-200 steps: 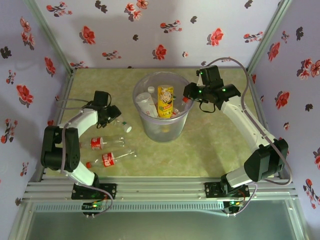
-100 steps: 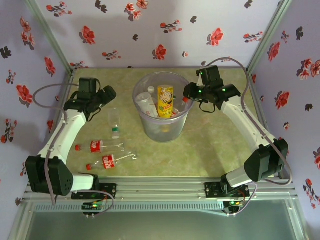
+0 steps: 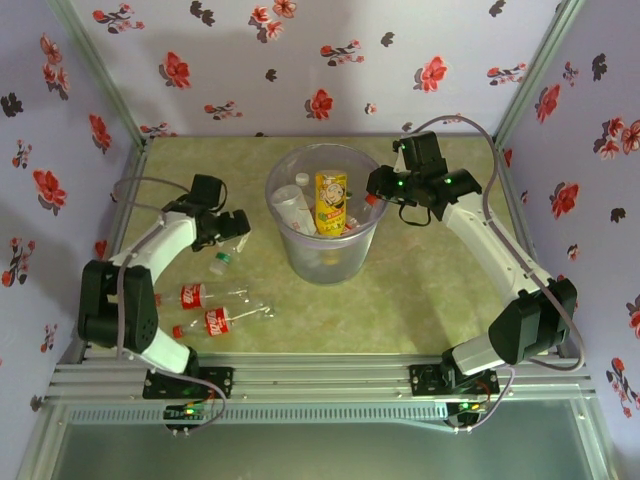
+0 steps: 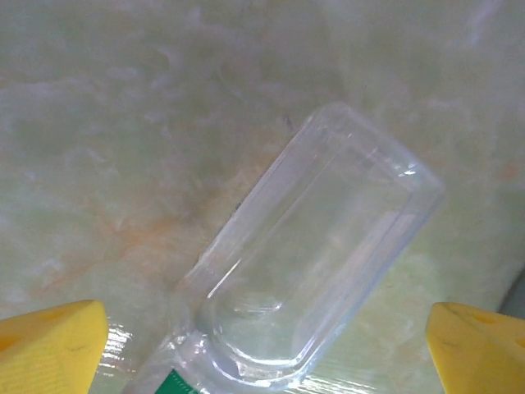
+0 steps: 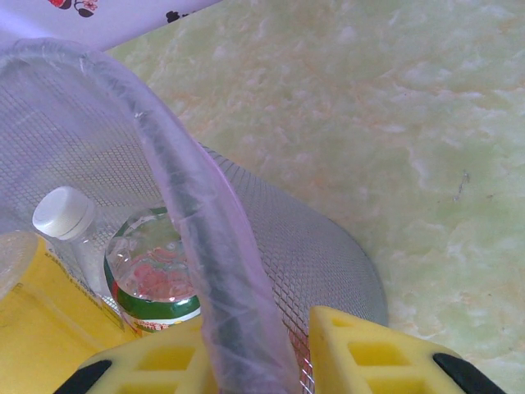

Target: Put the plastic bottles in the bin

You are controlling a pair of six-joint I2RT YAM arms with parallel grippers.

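Left of the bin [image 3: 320,262], near the table's [image 3: 430,290] left edge: clear bottle [image 3: 224,255] lying flat, left gripper [image 3: 232,228] over it.
Left wrist cam adds detail: left gripper [image 4: 262,353] wide open, yellow fingertips [image 4: 49,345] well apart at the bottom corners, not touching the clear bottle [image 4: 320,246]. Bottle base points up-right, green strip at its lower end. No label text visible.
Top cam: bin sits mid-table toward the far edge. Right gripper [image 3: 375,190] is at its right rim, but closure can't be judged from there.
Right wrist cam settles it: right gripper [image 5: 246,353] clamped on the bin [image 5: 197,238] rim, one finger inside, one outside. Also shows the mesh pattern on the bin wall.
Inside the bin on that cam: white-cap bottle [image 5: 64,215], green-band bottle [image 5: 152,283] with reddish print, yellow bottle [image 5: 37,320].
Top cam shows the yellow bottle [image 3: 331,203] upright in the bin, cartoon face on its label, text too small to read.
Red-label bottles [image 3: 196,292], two of them, lie toward the near-left corner, outside the bin. White script on red, not legible.
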